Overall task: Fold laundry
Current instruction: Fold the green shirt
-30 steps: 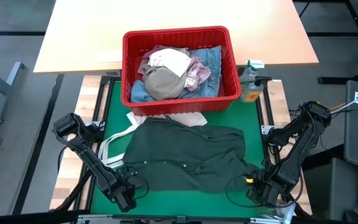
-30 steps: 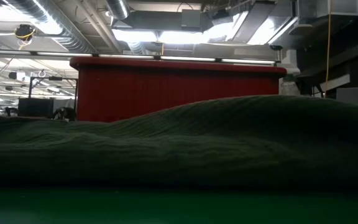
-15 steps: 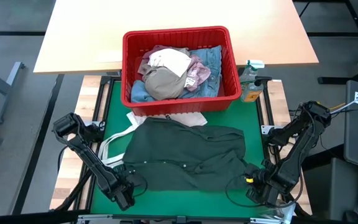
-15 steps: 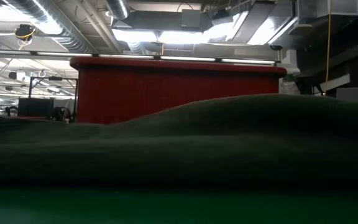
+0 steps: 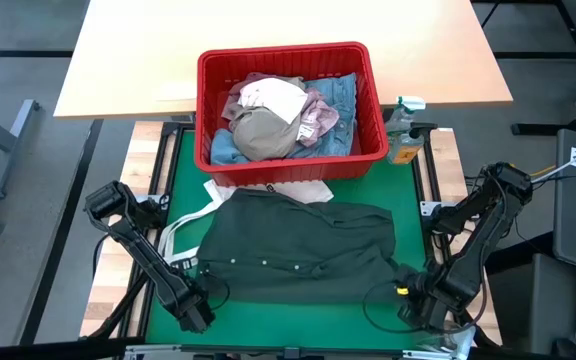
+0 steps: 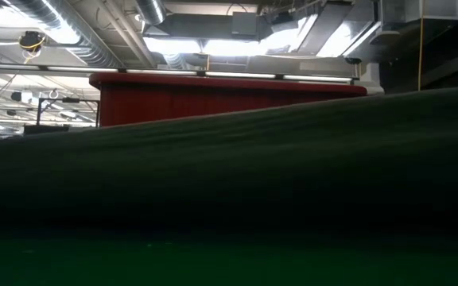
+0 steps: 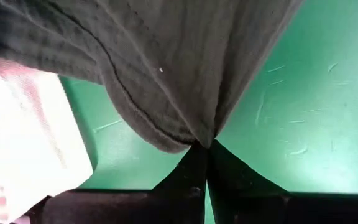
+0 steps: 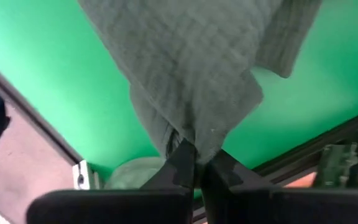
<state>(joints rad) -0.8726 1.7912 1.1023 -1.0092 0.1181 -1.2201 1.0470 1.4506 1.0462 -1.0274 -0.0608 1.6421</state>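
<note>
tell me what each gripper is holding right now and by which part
Both hold the dark green top. The left gripper is shut on its near left hem corner; the right gripper is shut on its near right hem corner.

Dark green top (image 5: 298,252) on bright green mat (image 5: 298,312), red basket (image 5: 290,60) behind

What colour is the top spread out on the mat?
Dark green top, clearest in the high view.

floor (image 5: 18,60): dark grey; table (image 5: 138,50): pale wood | ceiling (image 6: 237,32): ducts, bright lights
</note>
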